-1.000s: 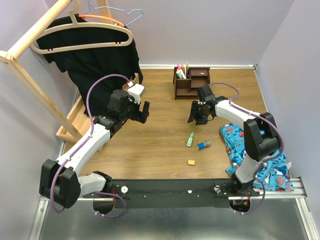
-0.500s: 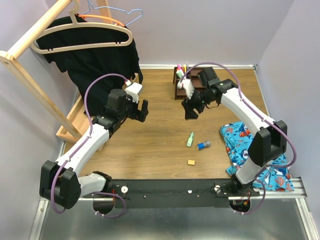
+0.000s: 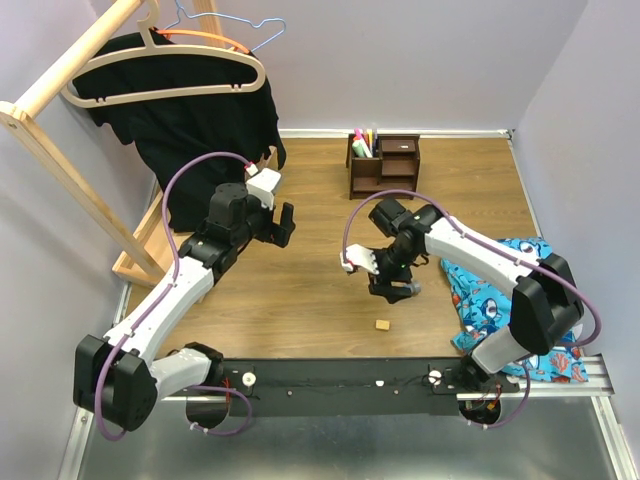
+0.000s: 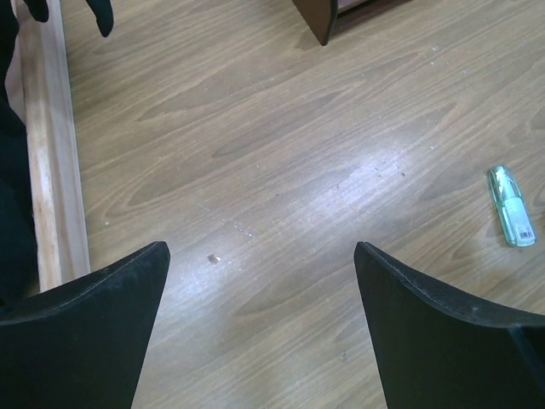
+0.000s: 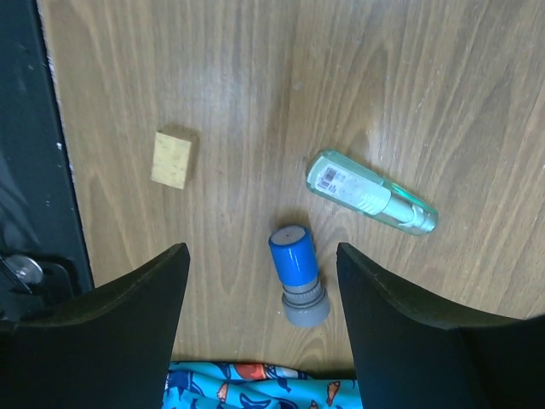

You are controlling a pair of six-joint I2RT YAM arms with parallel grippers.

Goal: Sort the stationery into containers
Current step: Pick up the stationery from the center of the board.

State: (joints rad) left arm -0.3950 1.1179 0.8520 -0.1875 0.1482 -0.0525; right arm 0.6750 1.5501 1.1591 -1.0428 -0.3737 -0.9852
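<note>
My right gripper hangs open over the floor items, jaws wide. In the right wrist view the blue-capped tube lies between its fingers, just below the open right gripper, untouched. A green highlighter lies to the tube's upper right and the small orange-yellow eraser to its upper left. The eraser also shows from above. The dark brown organizer stands at the back with pens and highlighters upright in it. My left gripper is open and empty over bare wood, and the left wrist view has the open left gripper far from the green highlighter.
A blue fish-print cloth lies right of the right gripper, its edge close under the tube. A wooden clothes rack with a black garment fills the left; its base rail runs beside the left gripper.
My right arm swung from the organizer back toward the near side and came over the blue-capped tube, jaws widening. The left arm barely shifted.
</note>
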